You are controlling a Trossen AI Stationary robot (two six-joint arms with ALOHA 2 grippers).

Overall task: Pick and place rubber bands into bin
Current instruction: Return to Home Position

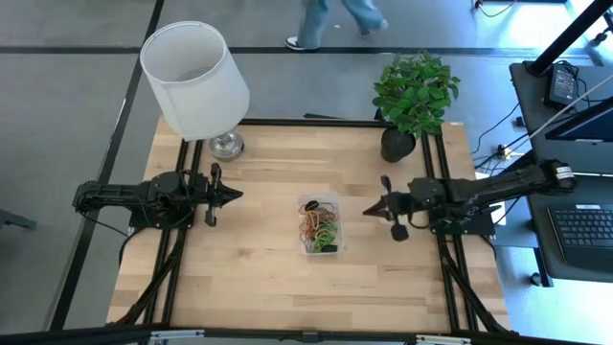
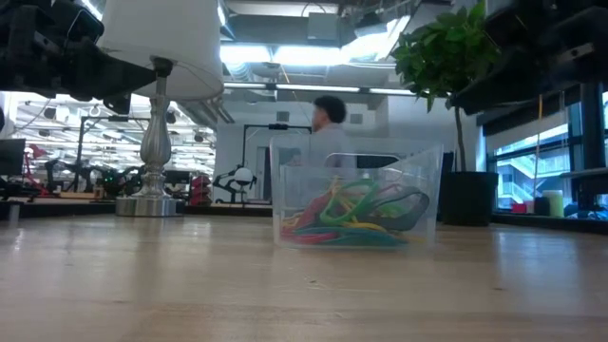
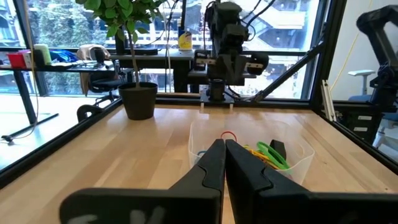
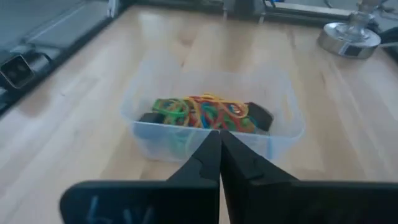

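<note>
I have the bin near the middle of the table. The rubber bands are heaped inside it, with a small block lying among them. The left gripper hangs to the bin's left and the right gripper to its right, so the bin lies between them; both point toward it and neither touches it. Behind the left arm, at the table's far left corner, stands a lamp. A potted plant stands at the far right corner. Beyond the far edge, a person is on the floor. Off the table's right side, a keyboard lies on a desk.
</note>
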